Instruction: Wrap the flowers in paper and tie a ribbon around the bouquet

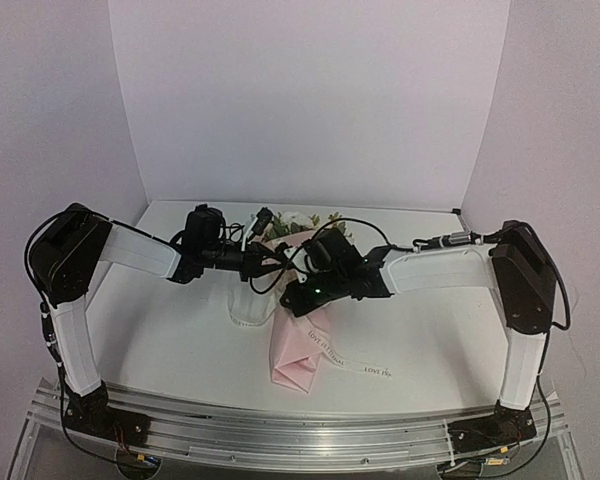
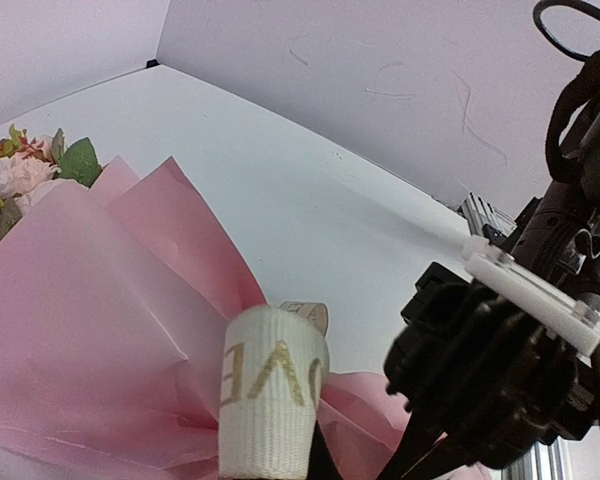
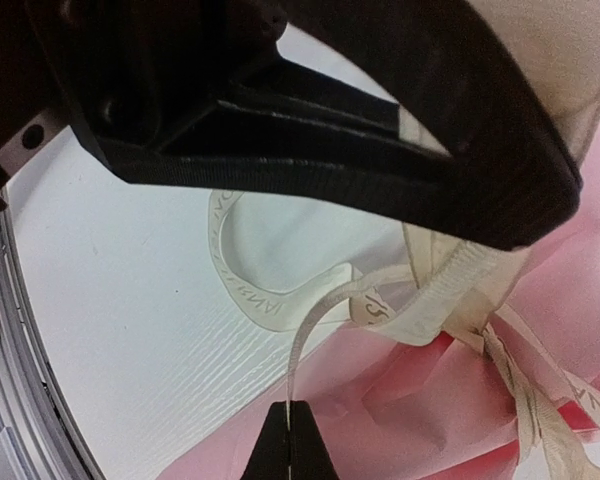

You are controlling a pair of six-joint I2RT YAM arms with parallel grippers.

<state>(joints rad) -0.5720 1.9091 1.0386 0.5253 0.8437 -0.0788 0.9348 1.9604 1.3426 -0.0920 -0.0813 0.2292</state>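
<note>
the right gripper (image 3: 290,442) has its jaws closed on a thin strand of ribbon (image 3: 425,305), seen edge-on, which rises from between the tips toward the bunched wraps ahead and to the right of them. the left gripper (image 1: 265,262) is shut too. a wide piece of ribbon with gold letters stands right at its jaws, so i judge it grips that, though its tips are hidden.

the bouquet (image 1: 302,345) lies on the table (image 1: 160,330) just beneath both pairs of jaws. its paper (image 2: 90,330) spreads ahead of the left jaws, with the flowers (image 2: 15,175) well beyond them. a slack loop of ribbon lies on the table ahead of the right jaws.

what could go wrong:
- the right pinch sits on a narrow strand at the very tips, so a firm pull may slide it free.
- nothing pins the bouquet, so an uneven pull could drag or roll it and let the cone open.
- the slack loop may snag or close without forming a knot.
- cinching hard could crease or tear the thin paper.
- the two grippers are near each other and could knock together.
</note>
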